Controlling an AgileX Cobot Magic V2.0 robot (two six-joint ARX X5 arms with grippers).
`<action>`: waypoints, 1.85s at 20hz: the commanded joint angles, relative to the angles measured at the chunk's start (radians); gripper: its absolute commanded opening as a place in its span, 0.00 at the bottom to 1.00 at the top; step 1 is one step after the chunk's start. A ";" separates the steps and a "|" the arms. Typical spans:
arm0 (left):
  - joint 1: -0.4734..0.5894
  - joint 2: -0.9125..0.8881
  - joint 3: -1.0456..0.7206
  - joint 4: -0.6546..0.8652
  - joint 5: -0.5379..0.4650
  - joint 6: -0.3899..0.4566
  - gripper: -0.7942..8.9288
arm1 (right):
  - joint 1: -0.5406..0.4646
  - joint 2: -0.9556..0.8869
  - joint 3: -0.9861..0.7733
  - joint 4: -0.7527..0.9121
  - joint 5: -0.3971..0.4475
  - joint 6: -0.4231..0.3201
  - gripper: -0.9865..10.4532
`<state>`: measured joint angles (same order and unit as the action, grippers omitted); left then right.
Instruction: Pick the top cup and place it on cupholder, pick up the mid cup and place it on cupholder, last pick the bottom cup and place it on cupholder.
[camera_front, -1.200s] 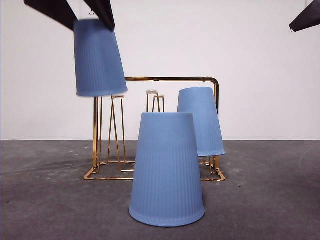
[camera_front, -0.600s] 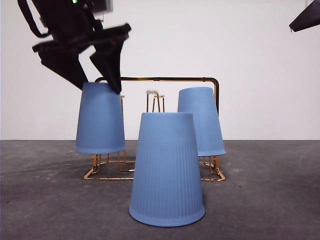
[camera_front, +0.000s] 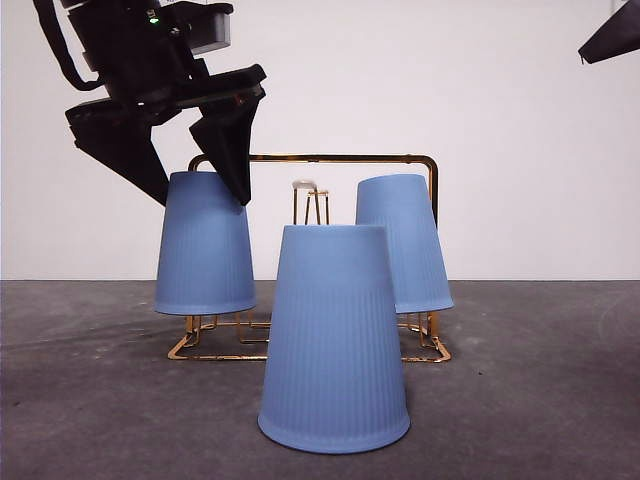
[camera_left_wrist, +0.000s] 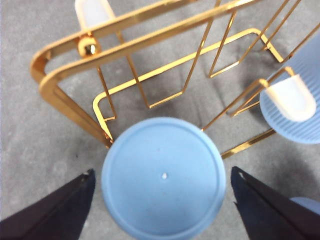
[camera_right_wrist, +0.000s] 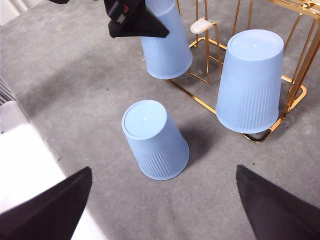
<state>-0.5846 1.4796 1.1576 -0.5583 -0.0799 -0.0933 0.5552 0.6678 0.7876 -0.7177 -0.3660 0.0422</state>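
Cupholder of shiny gold metal wire (camera_front: 330, 158) stands upright on the dark grey, slightly rough table (camera_front: 90, 400), its long axis running across the front view, with a rectangular arched handle frame above thin upright pegs and a looped wire base. Two of the pegs carry pale, rounded caps (camera_left_wrist: 291, 98).

At the left end of the rack, a pale blue ribbed plastic cup (camera_front: 205, 243) sits upside down over a peg, its closed flat bottom facing up and its wider rim down, hanging clear of the table. It tapers toward the top and stands almost straight. The left gripper (camera_front: 195, 165) hangs right over it, black and angular, its two jaws spread to either side of the cup's top; in the left wrist view both jaw tips stand apart from the round blue bottom (camera_left_wrist: 163, 176), so the gripper is open and holds nothing.

In the middle and nearer the camera, a second pale blue ribbed cup (camera_front: 334, 338) stands inverted on the table, in front of the rack and not touching it, its vertical ribs fine and its surface matt.

At the right end of the rack, a third pale blue ribbed cup (camera_front: 403, 243) rests mouth-down on a peg, leaning slightly, beside the handle's upright post.

The right gripper (camera_right_wrist: 165, 210) waits well above the table, its jaws wide apart and empty.
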 joint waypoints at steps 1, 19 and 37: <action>-0.005 -0.016 0.016 0.000 0.001 -0.005 0.54 | 0.007 0.003 0.004 0.008 -0.002 0.003 0.49; -0.044 -0.595 -0.004 -0.324 0.260 0.040 0.53 | 0.007 0.080 0.008 0.122 -0.027 0.056 0.49; -0.045 -0.872 -0.250 -0.284 0.380 0.012 0.53 | 0.127 0.286 0.029 0.226 -0.025 0.101 0.49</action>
<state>-0.6224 0.6022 0.8982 -0.8528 0.2947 -0.0742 0.6678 0.9333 0.7948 -0.5068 -0.3908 0.1223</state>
